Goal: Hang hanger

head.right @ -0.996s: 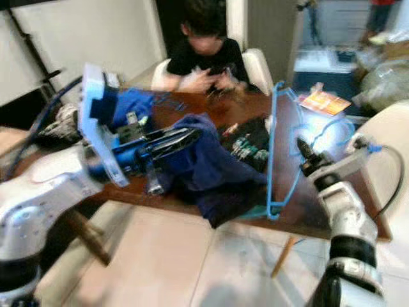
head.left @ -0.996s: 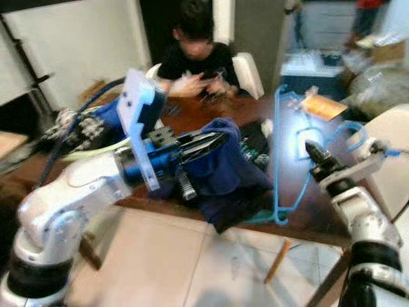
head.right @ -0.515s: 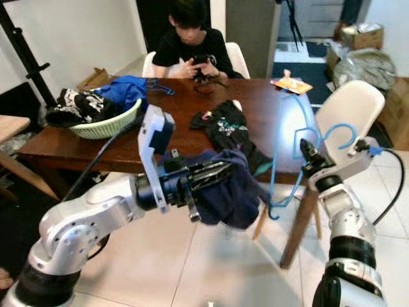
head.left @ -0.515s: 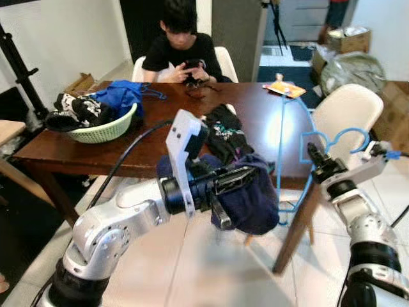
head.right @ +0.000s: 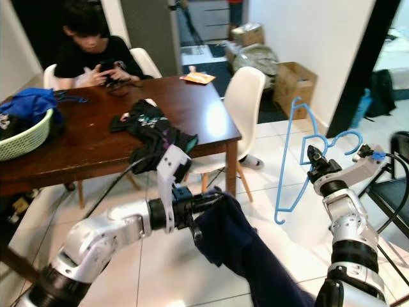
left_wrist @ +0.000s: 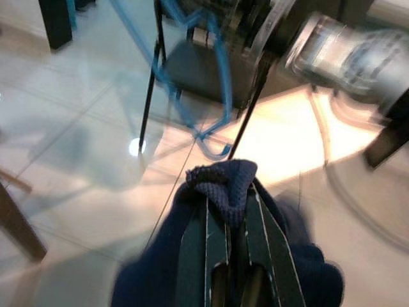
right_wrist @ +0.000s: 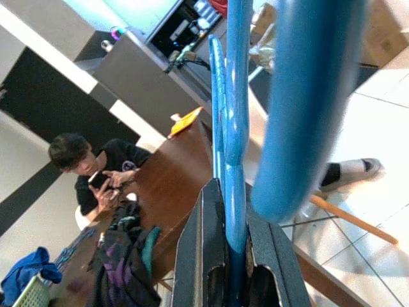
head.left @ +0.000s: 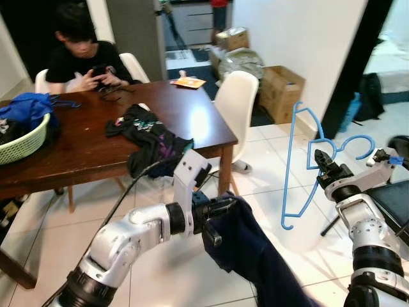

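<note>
Thin blue wire hanger [head.left: 305, 167], on its side.

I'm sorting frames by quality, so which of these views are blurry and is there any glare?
Both eye views are sharp, with glare on the wooden table. The left wrist view is motion-blurred behind the navy garment. In the right wrist view the blue hanger is soft, being so close to the lens.
</note>
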Robot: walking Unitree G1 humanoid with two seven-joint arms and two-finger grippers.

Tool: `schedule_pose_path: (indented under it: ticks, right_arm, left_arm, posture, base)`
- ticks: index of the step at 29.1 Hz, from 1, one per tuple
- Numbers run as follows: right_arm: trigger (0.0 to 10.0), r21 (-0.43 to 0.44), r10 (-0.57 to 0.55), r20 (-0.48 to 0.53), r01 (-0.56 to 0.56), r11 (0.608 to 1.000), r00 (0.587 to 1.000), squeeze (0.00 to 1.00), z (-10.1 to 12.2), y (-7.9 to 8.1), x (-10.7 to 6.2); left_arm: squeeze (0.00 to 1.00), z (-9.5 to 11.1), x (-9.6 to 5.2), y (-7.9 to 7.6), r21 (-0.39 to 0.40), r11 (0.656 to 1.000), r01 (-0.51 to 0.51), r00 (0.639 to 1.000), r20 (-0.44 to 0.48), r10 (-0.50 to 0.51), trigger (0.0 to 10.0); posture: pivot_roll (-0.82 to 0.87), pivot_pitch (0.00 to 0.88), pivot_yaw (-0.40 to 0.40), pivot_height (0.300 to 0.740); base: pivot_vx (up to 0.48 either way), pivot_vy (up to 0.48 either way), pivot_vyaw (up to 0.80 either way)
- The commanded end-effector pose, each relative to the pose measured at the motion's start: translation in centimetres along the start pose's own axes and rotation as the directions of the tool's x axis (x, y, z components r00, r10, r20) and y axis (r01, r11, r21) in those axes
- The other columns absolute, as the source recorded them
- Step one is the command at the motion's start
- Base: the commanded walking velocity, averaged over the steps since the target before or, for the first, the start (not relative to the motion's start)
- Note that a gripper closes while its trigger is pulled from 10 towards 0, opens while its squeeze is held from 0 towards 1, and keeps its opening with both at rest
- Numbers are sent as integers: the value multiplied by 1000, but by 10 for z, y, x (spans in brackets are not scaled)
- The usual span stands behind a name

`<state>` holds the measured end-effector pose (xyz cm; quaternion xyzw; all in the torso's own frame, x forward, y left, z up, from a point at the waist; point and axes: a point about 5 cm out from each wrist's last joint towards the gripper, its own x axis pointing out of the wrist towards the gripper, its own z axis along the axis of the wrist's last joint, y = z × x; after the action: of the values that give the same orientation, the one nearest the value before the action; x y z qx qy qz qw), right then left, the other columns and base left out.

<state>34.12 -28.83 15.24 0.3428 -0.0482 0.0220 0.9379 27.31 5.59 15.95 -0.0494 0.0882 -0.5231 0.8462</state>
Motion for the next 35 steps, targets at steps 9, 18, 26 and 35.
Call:
schedule_pose_path:
  ticks: [9, 18, 26, 35]
  right_arm:
    - [10000, -286, -120, -80, 93, 954, 990, 0, -10, -2, 3]
    - [10000, -451, -133, -131, 60, 891, 982, 0, -17, 4, 4]
    - [10000, -467, -138, -139, 59, 882, 981, 0, -15, 4, 6]
    - [10000, -611, 21, -364, -256, 749, 931, 0, -52, 30, -33]
  left_arm:
    - [0, -52, -8, 85, 82, 876, -475, 866, -136, 482, 10000]
    - [0, -74, -6, 93, 280, 823, -494, 785, -264, 561, 10000]
    - [0, -74, -2, 97, 367, 792, -488, 773, -241, 587, 10000]
    - [0, -33, -39, 98, 100, 642, -760, 650, 119, 751, 10000]
  posture:
    - [-69, 0, 59, 735]
    - [-100, 0, 71, 735]
    - [-84, 0, 54, 735]
    - [-83, 0, 43, 735]
  base:
    - [0, 0, -800]
    - [0, 0, -800]
    - [0, 0, -800]
    - [0, 0, -800]
